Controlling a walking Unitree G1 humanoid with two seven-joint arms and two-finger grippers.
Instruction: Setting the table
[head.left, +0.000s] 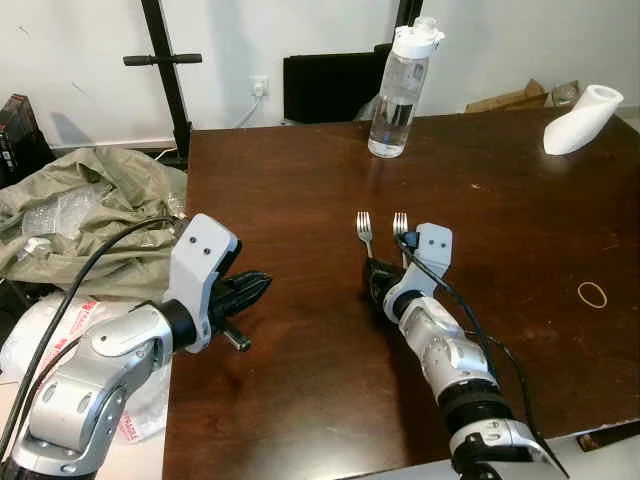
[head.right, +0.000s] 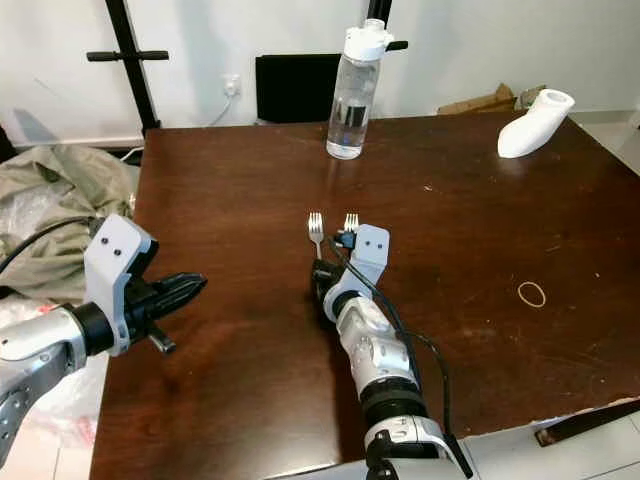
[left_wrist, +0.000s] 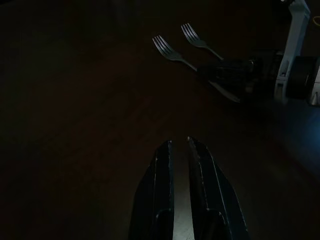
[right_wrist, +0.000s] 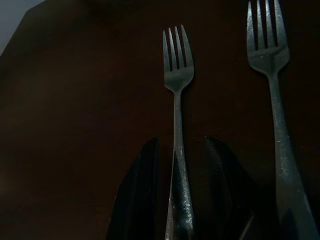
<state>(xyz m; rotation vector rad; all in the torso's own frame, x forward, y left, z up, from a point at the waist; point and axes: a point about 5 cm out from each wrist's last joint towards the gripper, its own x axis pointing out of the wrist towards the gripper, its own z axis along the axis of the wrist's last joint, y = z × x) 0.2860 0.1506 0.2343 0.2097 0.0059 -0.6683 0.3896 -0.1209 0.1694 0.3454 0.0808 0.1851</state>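
Right claw (right_wrist: 180, 185) spread apart astride left fork (right_wrist: 176, 100) beside second fork (right_wrist: 272, 90) on surface (head.left: 300, 180); left claw (left_wrist: 180, 150) nearly together; water bottle (head.left: 400, 90) upright, capped.

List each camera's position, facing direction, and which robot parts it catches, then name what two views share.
Left eye view: on the head, looking forward and down at the brown table; shows both silver arms, the left gripper and a water bottle.
Right eye view: the same scene from the stereo camera's other eye.
Left wrist view: looks along the left gripper's nearly closed fingers toward the right gripper.
Right wrist view: looks along its open fingers, which straddle the left fork.
Shared: both wrist views show the two forks.
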